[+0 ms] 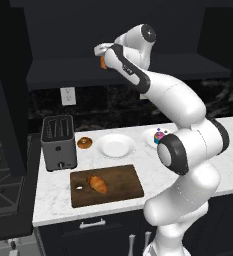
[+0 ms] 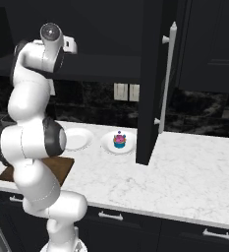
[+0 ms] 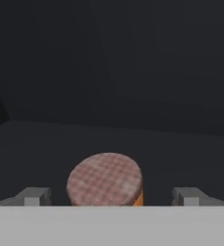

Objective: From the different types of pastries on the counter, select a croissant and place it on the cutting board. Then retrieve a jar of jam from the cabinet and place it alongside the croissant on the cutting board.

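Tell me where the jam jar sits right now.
The jar of jam stands on the dark cabinet shelf, centred between the open fingers in the hand view; in the left base view it peeks orange beside the wrist.

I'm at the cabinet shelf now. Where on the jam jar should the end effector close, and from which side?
Grip the jar of jam across its round orange body just below the pinkish lid, coming straight on from the open cabinet front. It stands upright on the shelf, centred between the open end effector fingers, so the curved sides offer two opposing faces; the flat lid gives no hold.
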Available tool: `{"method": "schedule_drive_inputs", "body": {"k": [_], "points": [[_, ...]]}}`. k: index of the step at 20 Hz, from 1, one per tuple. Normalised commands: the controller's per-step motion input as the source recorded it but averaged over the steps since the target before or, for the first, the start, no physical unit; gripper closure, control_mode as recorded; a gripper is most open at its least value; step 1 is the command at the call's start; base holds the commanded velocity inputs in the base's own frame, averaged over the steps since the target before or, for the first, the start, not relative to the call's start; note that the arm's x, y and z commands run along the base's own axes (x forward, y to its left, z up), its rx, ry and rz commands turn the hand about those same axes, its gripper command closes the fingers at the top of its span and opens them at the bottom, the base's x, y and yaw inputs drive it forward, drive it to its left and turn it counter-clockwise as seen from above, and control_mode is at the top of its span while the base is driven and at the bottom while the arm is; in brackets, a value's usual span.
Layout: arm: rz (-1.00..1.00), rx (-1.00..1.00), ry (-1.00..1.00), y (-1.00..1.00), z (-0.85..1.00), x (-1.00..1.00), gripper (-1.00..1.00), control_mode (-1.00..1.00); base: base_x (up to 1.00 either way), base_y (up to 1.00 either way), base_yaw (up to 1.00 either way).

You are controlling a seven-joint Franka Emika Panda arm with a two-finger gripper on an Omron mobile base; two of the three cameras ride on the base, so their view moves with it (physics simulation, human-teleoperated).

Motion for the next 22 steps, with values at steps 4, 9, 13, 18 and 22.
{"method": "schedule_drive_inputs", "body": {"k": [4,9,13,18,22], "points": [[0.00,0.00,0.00,0.00,-0.04,0.02,-1.00,-1.00,0.00,0.00,0.00],[0.00,0.00,0.00,0.00,-0.19,0.06,-1.00,-1.00,0.00,0.00,0.00],[0.00,0.00,0.00,0.00,-0.28,0.06,-1.00,-1.00,0.00,0.00,0.00],[0.00,-0.01,0.00,0.01,-0.30,0.10,-1.00,-1.00,0.00,0.00,0.00],[0.00,-0.04,0.00,0.12,-0.27,0.12,1.00,-1.00,0.00,0.00,0.00]]}}
